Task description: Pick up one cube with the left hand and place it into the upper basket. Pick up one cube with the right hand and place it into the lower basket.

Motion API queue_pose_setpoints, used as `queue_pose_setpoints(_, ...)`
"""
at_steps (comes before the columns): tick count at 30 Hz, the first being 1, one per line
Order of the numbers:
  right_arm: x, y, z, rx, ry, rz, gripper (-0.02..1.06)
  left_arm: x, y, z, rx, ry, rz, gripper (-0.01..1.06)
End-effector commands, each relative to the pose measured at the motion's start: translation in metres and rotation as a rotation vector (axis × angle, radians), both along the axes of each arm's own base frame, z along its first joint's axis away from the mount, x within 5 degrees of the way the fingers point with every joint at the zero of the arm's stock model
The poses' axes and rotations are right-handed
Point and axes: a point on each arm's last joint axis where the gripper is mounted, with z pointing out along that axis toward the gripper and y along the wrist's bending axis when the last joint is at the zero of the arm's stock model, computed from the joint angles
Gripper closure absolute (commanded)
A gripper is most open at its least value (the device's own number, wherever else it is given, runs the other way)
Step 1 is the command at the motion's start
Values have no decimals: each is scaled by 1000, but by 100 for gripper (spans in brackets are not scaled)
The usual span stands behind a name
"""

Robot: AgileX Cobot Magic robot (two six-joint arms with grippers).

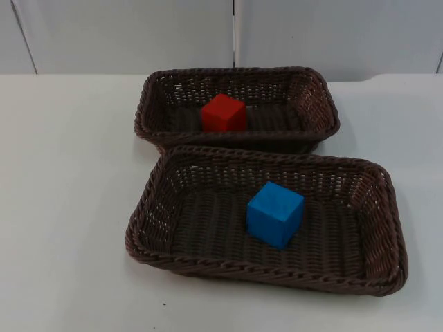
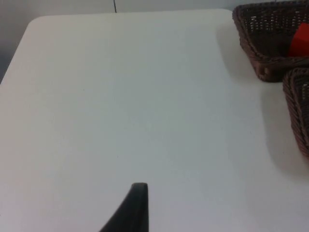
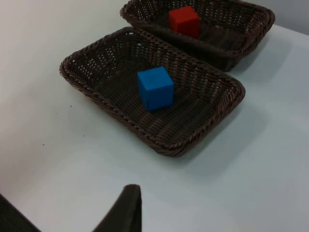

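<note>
two baskets [image 1: 239, 76] [image 1: 277, 277], two cubes [image 1: 223, 113] [image 1: 275, 213]

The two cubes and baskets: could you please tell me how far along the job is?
Both placements look done: the red cube lies in the upper basket and the blue cube in the lower basket. Nothing is in hand; each wrist view looks onto the white table. Nothing appears left.

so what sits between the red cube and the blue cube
In the top view, two basket walls lie between the red cube and the blue cube: the upper basket's near wall and the lower basket's far wall.
</note>
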Motion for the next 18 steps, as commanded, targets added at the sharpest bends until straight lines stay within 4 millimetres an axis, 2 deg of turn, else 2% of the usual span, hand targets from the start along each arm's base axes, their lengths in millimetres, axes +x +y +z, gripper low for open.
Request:
queue_pose_setpoints(1,0,0,0,3,-2,-6,-1,-1,0,-1,1,2,1,0)
queue_pose_setpoints(7,-1,0,0,3,-2,-65,-1,-1,0,-1,1,2,1,0)
queue_pose_setpoints(18,-2,1,0,3,-3,-295,-1,-1,0,-1,1,2,1,0)
